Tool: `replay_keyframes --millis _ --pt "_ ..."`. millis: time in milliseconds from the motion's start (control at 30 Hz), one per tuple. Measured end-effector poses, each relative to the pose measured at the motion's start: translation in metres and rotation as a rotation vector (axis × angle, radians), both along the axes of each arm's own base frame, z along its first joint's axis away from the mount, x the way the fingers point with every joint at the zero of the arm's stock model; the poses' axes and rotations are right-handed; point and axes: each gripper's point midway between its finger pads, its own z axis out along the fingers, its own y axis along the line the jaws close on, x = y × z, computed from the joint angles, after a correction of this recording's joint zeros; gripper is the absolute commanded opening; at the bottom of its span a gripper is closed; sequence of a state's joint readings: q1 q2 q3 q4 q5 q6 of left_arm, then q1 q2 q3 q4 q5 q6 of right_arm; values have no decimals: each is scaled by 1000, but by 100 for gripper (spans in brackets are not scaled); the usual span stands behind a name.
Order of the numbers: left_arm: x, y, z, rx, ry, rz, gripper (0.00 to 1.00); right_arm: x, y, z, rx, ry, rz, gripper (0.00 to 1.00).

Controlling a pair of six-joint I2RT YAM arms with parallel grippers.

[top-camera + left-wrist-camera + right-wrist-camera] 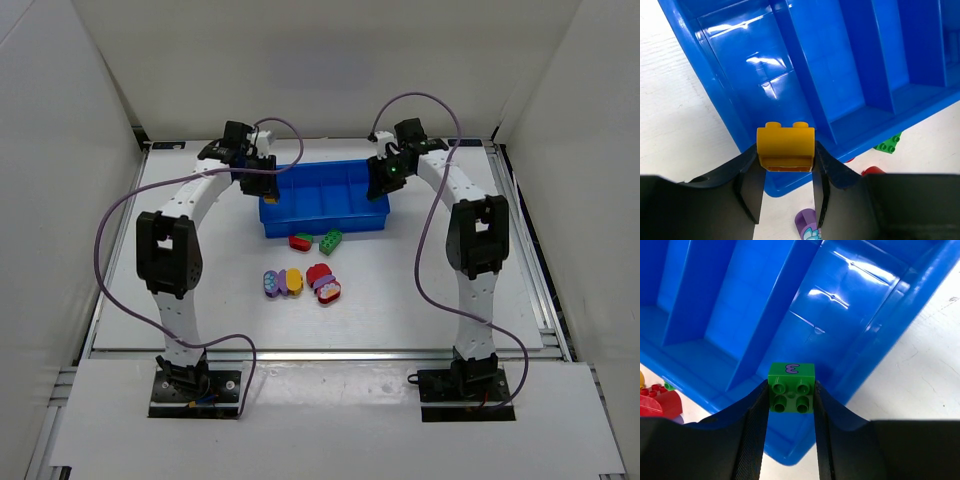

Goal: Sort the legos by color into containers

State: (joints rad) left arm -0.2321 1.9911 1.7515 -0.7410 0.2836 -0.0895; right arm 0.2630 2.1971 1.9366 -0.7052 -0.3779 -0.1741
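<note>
Both arms (165,250) arch over the tray (320,226), clamping legos (785,142).

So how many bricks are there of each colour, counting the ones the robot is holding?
Green bricks: 2
Yellow bricks: 2
Red brick: 1
Purple brick: 1
Red-and-green brick: 1
Red-and-pink brick: 1
Total: 8
</note>
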Motion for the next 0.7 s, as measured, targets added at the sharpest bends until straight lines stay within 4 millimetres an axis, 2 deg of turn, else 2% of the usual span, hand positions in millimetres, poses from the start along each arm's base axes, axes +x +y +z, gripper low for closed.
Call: replay_keyframes --millis 167,333,433,467,567,700 --pt "3 -1 -6 4 11 -5 28 3 -1 -1 -13 -16 10 11" --pt "6 -1 -15 11 21 -9 37 8 0 2 -11 -37 12 18" --pt "6 0 -19 18 31 -10 47 10 -1 1 -15 -46 15 28" --pt "6 0 -20 20 32 -10 51 10 -1 1 -17 -47 17 34" --pt "6 1 -21 29 30 -9 66 12 -2 1 -27 -60 21 47" --pt "7 3 -21 38 25 -8 71 14 2 -1 -33 -78 27 61"
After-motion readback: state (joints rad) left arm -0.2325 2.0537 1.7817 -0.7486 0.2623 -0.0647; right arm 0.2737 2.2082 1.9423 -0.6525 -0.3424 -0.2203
